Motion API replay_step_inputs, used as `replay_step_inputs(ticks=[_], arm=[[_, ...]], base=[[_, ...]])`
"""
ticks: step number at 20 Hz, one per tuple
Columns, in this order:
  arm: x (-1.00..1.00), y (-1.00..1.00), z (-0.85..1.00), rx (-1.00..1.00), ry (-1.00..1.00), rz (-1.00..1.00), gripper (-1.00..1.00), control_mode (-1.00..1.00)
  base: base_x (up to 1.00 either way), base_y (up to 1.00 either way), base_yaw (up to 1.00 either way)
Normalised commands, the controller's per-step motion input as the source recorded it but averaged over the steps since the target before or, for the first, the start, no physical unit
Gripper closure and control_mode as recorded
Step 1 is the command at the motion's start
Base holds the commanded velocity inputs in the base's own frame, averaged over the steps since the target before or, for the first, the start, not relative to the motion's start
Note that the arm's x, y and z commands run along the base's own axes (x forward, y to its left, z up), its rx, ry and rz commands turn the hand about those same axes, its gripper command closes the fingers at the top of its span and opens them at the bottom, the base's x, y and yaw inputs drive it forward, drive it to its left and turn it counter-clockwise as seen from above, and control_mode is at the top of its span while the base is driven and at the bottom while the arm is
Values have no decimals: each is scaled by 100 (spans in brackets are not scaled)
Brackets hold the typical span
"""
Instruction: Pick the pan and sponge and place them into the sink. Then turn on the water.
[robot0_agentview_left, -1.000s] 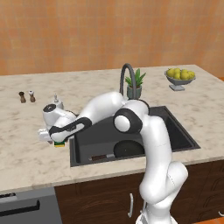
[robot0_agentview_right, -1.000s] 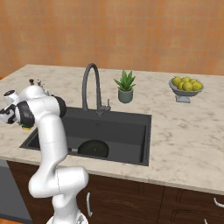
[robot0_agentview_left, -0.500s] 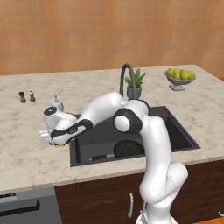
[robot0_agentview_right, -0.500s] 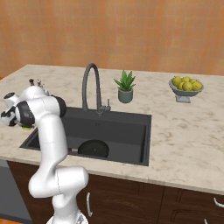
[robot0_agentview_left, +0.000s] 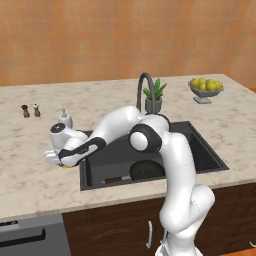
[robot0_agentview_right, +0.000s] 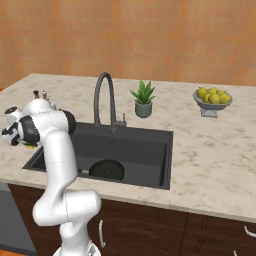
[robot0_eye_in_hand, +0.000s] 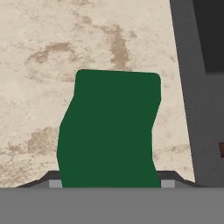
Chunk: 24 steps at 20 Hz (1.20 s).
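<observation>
The green sponge (robot0_eye_in_hand: 109, 131) lies on the beige counter just left of the sink (robot0_agentview_left: 200, 150), a sliver of it showing under the hand (robot0_agentview_right: 30, 145). My gripper (robot0_eye_in_hand: 111, 184) reaches down over it, its fingertips (robot0_eye_in_hand: 54, 183) pressed against both sides, and the sponge looks pinched in. In the left base view the gripper (robot0_agentview_left: 60, 162) sits low at the sink's left rim. The black pan (robot0_agentview_left: 147, 170) rests inside the sink (robot0_agentview_right: 145, 145), also seen as a dark pan (robot0_agentview_right: 106, 170). No water falls from the faucet (robot0_agentview_left: 142, 87).
A soap dispenser (robot0_agentview_left: 64, 118) stands just behind the hand, with salt and pepper shakers (robot0_agentview_left: 30, 110) further left. A potted plant (robot0_agentview_left: 154, 97) sits behind the sink and a fruit bowl (robot0_agentview_left: 205, 89) at the far right.
The jaws have closed in on the sponge. The hand has moved down a little, and the pan has stayed where it was.
</observation>
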Motion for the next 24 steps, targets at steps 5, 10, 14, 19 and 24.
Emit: replay_step_inputs(ticks=[5, 10, 14, 19, 24], arm=[[-1, -32, 1, 0, -1, -1, 100, -100], [-13, -49, 13, 0, 0, -11, 100, -100], [-21, -85, 8, 2, 0, -12, 100, -100], [-26, -88, 0, 4, 0, -10, 100, -100], [-23, -74, -2, 3, 0, -13, 100, -100]], base=[[0, 0, 0], [0, 0, 0], [0, 0, 0], [0, 0, 0], [0, 0, 0]])
